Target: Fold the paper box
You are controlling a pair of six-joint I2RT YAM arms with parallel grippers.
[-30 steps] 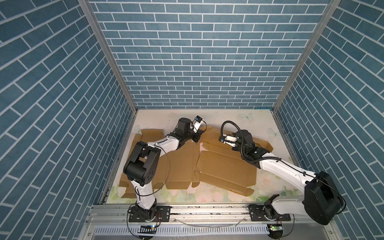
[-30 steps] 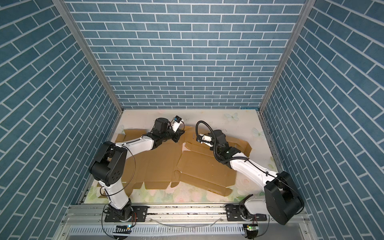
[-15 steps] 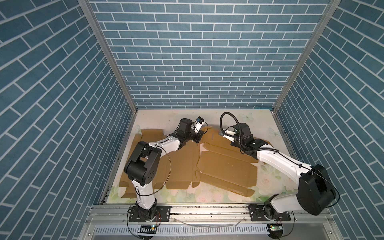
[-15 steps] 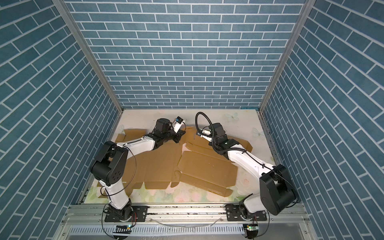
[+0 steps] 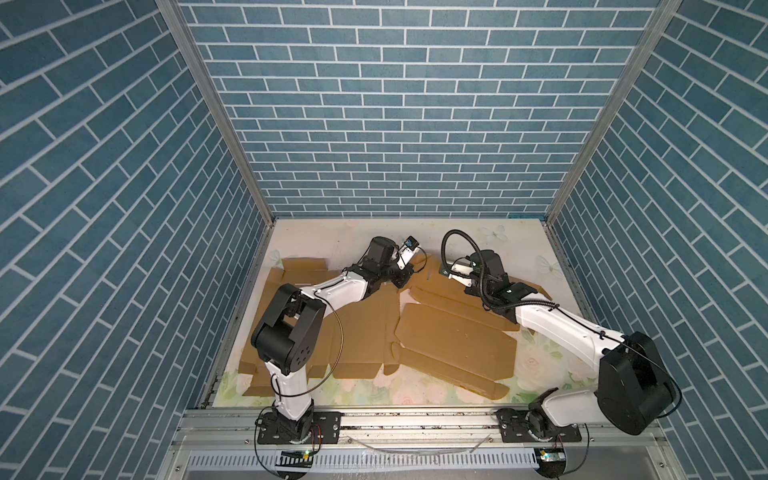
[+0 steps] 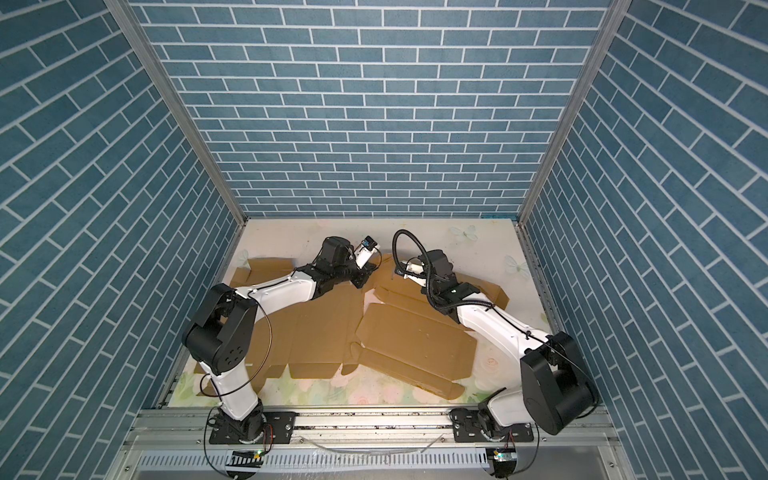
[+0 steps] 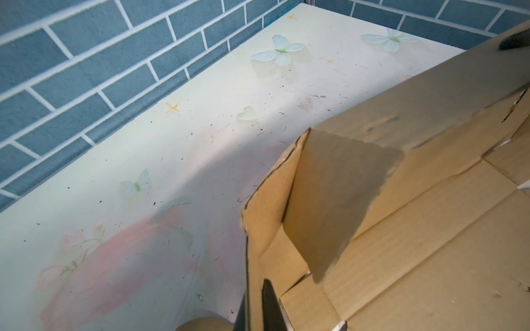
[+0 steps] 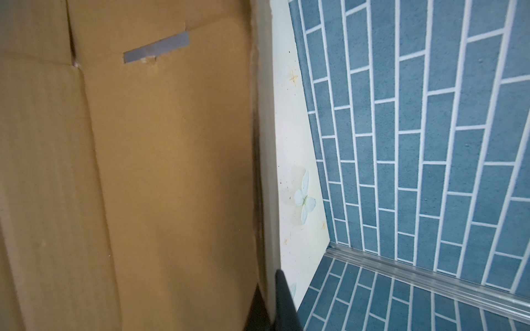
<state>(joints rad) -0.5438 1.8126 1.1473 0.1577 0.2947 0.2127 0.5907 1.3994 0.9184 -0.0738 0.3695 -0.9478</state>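
Paper box, a wide blank of brown corrugated cardboard (image 5: 453, 345), is pinched at its far edge by both pincers. The left gripper (image 7: 253, 312) has its jaws together on a small corner flap (image 7: 329, 200) that stands up from the sheet. In the left wrist view the board's edge runs down between the two dark fingers. The right gripper (image 8: 269, 309) is likewise clamped on the board's rim, beside a panel with a narrow grey slot (image 8: 156, 47) cut in it.

In both top views the two pincers sit near each other at the middle of the far side. From either one, nearly all of the box lies back toward the arms' bases. Its long axis runs side to side across the table, so the lifted strip would hinge on a crease along that axis. The coming move, as I judge it, is a pull up and toward the bases. Neither arm is nearer, since both already grip the board (the left holds toward the blank's middle gap, the right just past it).

Under the sheet is a pale, glossy tabletop printed with flowers and butterflies (image 5: 345, 232), which looks slick enough to let the blank slide. Blue brick-pattern walls (image 5: 395, 124) close in the table on three sides, leaving only a bare strip behind the grippers. A silver aluminium rail (image 5: 415, 419) carries the arms along the front.
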